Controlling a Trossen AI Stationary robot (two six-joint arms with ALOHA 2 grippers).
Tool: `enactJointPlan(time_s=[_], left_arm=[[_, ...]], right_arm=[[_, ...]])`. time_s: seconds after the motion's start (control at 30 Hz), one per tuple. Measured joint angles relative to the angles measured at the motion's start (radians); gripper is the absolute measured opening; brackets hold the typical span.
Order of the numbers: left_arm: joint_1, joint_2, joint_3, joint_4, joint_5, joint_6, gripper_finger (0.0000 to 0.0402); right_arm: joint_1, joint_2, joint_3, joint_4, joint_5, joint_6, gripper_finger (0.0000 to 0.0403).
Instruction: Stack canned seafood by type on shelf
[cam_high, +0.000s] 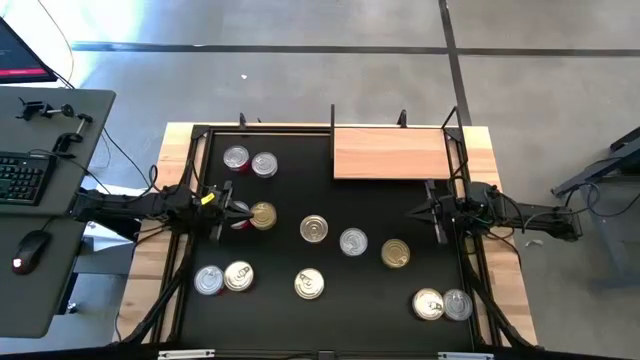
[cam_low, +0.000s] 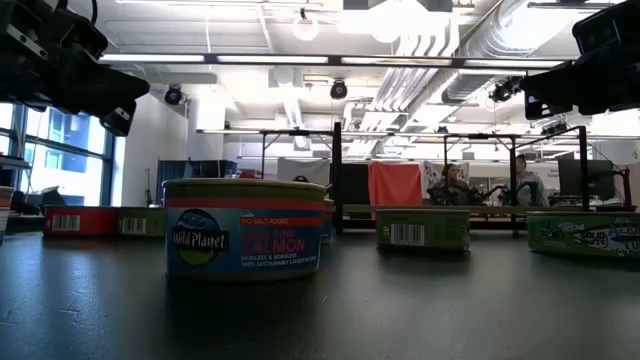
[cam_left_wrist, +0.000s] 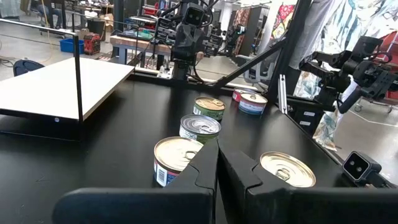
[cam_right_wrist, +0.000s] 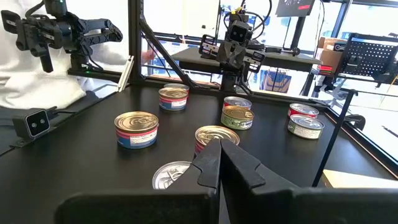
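About a dozen flat round tins lie scattered on the black mat. A pair (cam_high: 250, 161) sits far left, another pair (cam_high: 223, 279) near left, and a third pair (cam_high: 443, 304) near right. A slanting row of tins (cam_high: 353, 241) crosses the middle. The wooden shelf (cam_high: 390, 152) lies bare at the far right of the mat. My left gripper (cam_high: 243, 211) (cam_left_wrist: 217, 163) is shut, low over the mat, just left of a gold-lidded tin (cam_high: 263, 215). My right gripper (cam_high: 412, 211) (cam_right_wrist: 219, 163) is shut, hovering right of the row, near a gold-lidded tin (cam_high: 395, 253).
A black frame rail (cam_high: 332, 118) and clamps stand along the mat's far edge beside the shelf. A desk with a keyboard (cam_high: 22, 175) and mouse stands left of the table. In the low view a salmon tin (cam_low: 245, 230) stands closest. People sit in the room beyond.
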Motion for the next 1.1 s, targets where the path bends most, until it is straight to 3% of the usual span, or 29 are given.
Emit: enactJointPlan(time_s=[0.53, 0.63, 0.73, 0.9, 1.1], left_arm=[[0.000, 0.000, 0.000, 0.000, 0.000, 0.000, 0.0001], [0.000, 0.000, 0.000, 0.000, 0.000, 0.000, 0.0001], [0.000, 0.000, 0.000, 0.000, 0.000, 0.000, 0.0001], [0.000, 0.000, 0.000, 0.000, 0.000, 0.000, 0.0001], [0.000, 0.000, 0.000, 0.000, 0.000, 0.000, 0.0001]], right_arm=[[0.000, 0.000, 0.000, 0.016, 0.012, -0.033, 0.0000], [0.006, 0.001, 0.000, 0.152, -0.004, 0.089, 0.0000], [0.044, 0.017, 0.000, 0.342, -0.104, 0.128, 0.0000], [0.202, 0.175, 0.000, 0.687, -0.164, -0.018, 0.0000], [0.420, 0.521, 0.000, 0.928, -0.161, -0.164, 0.0000]])
